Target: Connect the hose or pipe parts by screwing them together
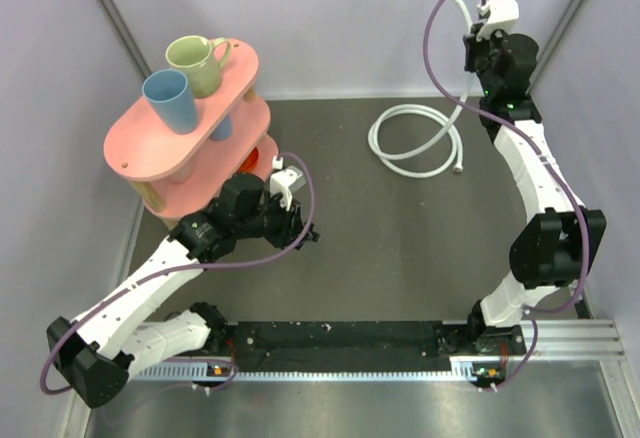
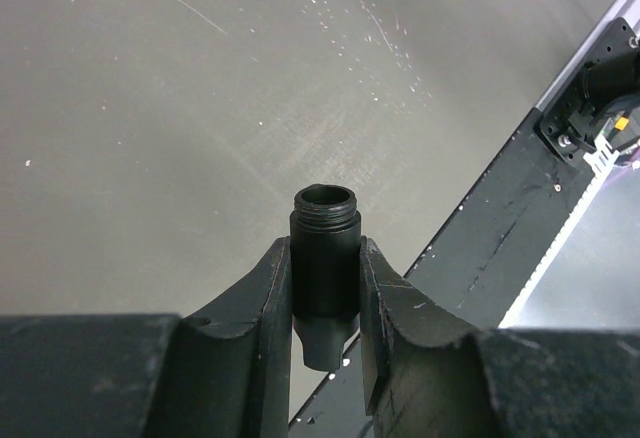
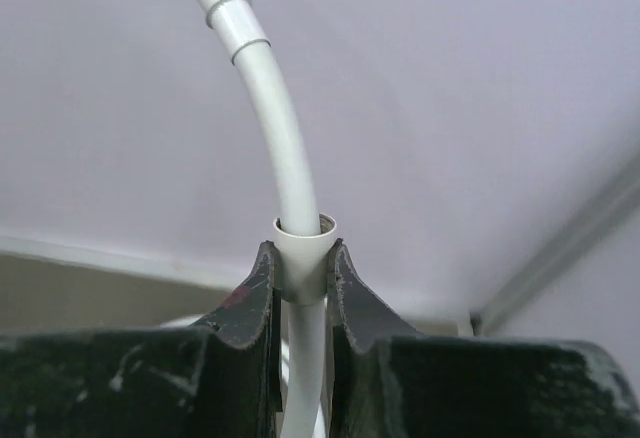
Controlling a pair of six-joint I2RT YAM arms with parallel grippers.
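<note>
Clamped in the left gripper [image 2: 323, 263], black connector [image 2: 325, 223] looks rigid; right gripper [image 3: 300, 270] pinches the light, floppy hose [image 3: 290, 158] at its stiffer sleeve [image 3: 300, 243].

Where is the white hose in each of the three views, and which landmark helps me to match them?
Top external: the white hose lies coiled on the table, right of centre, one end held up by the right gripper.
Left wrist: not in it.
Right wrist: centre, the white hose curves up from the right gripper.
Shared landmark: the right gripper.
</note>
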